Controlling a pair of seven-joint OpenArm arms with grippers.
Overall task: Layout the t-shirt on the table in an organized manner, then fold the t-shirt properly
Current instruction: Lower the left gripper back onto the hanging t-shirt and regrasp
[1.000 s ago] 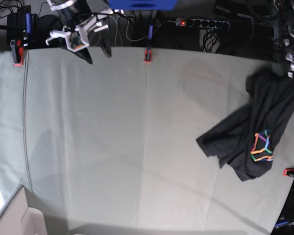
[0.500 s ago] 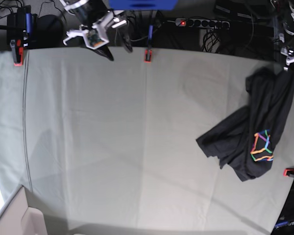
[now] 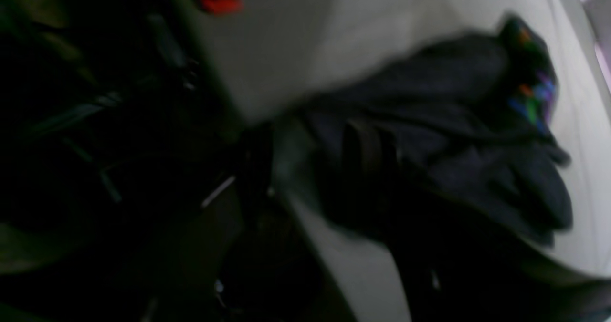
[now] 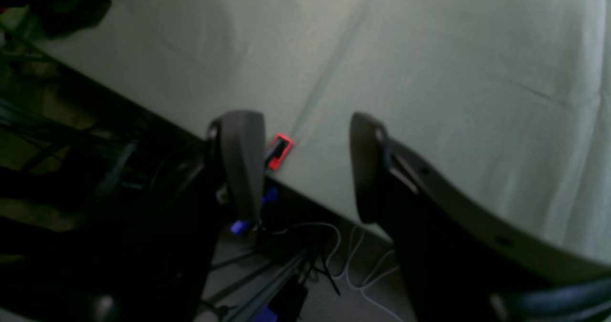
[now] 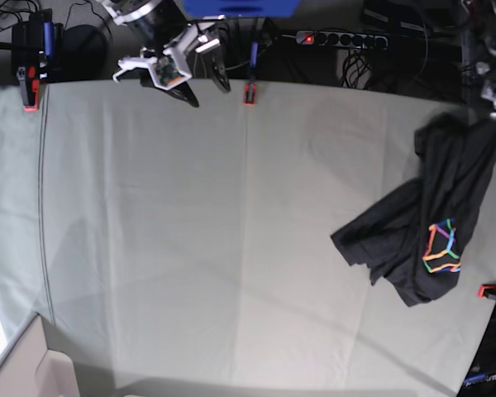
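Note:
The black t-shirt [image 5: 434, 211] lies crumpled at the right edge of the pale grey-green table [image 5: 231, 231], with its rainbow print [image 5: 442, 246] facing up. In the blurred left wrist view the t-shirt [image 3: 453, 145] and its print [image 3: 530, 98] lie just ahead on the table [image 3: 334, 36]. My left gripper [image 5: 489, 106] is at the shirt's far corner; its jaws are lost in dark blur. My right gripper [image 5: 203, 88] hangs open and empty over the table's back edge. In the right wrist view the right gripper [image 4: 303, 174] has its fingers spread over the table [image 4: 429, 74].
Red clamps sit on the back edge [image 5: 249, 93], the back left [image 5: 31, 93] and the right edge [image 5: 492, 290]; the middle one also shows as a clamp [image 4: 279, 150] between my right fingers. A power strip [image 5: 339, 38] and cables lie behind the table. A beige box [image 5: 33, 368] is at the front left corner.
My right gripper has moved to the right along the table's back edge, towards the middle clamp. My left arm has shifted slightly by the shirt's far corner. The t-shirt has not moved, except for its far right corner, which has shifted a little to the left.

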